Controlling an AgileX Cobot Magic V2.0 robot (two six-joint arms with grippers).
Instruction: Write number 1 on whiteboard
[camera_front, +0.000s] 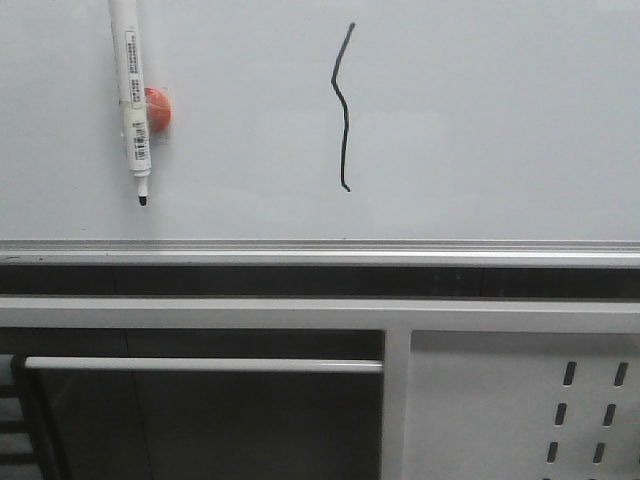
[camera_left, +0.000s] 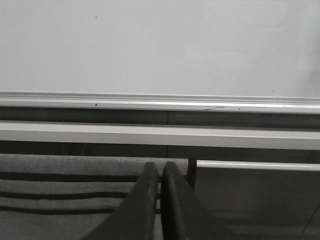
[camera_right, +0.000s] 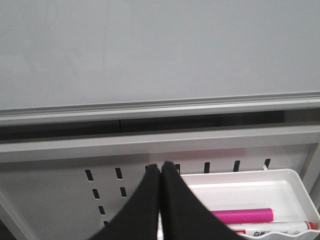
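Already drawn: the number 1 (camera_front: 343, 108), a thin wavy black stroke with its long axis vertical, up on the whiteboard (camera_front: 500, 120) above the silver rail, right of a white marker (camera_front: 132, 95) hung by a red magnet (camera_front: 160, 108). Well above both arms, which sat below the rail. Left gripper (camera_left: 160, 172) and right gripper (camera_right: 160, 172) both pressed together on nothing; nearer arm impossible to tell.
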